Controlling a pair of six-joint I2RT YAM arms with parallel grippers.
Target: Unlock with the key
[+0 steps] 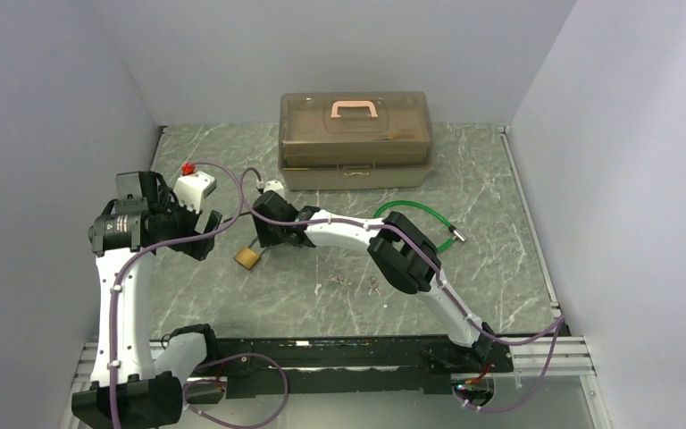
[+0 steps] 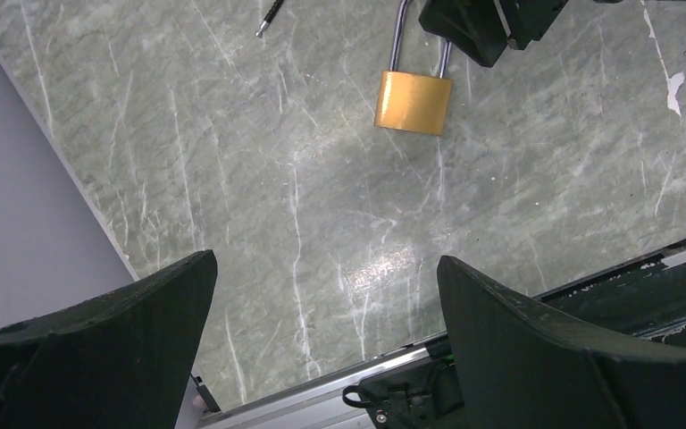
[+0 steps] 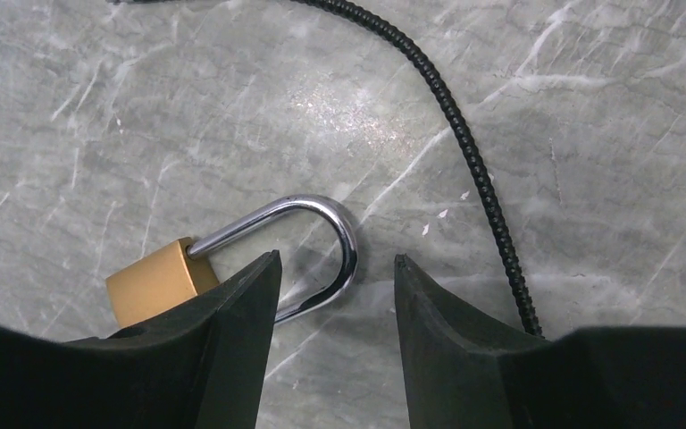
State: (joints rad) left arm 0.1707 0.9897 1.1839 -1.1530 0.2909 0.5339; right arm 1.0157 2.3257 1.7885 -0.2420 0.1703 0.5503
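Right end effector (image 3: pixel 336 259), released, straddles the shackle (image 3: pixel 344 234) of the padlock (image 3: pixel 152 281); left end effector (image 2: pixel 326 264) gapes wide.

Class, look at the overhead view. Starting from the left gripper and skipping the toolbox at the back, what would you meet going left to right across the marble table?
left gripper → brass padlock → keys → green cable

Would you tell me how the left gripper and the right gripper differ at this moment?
The left gripper stands wider open than the right gripper. The right one straddles the shackle of the padlock; the left hangs apart from it. Both are black and hold nothing.
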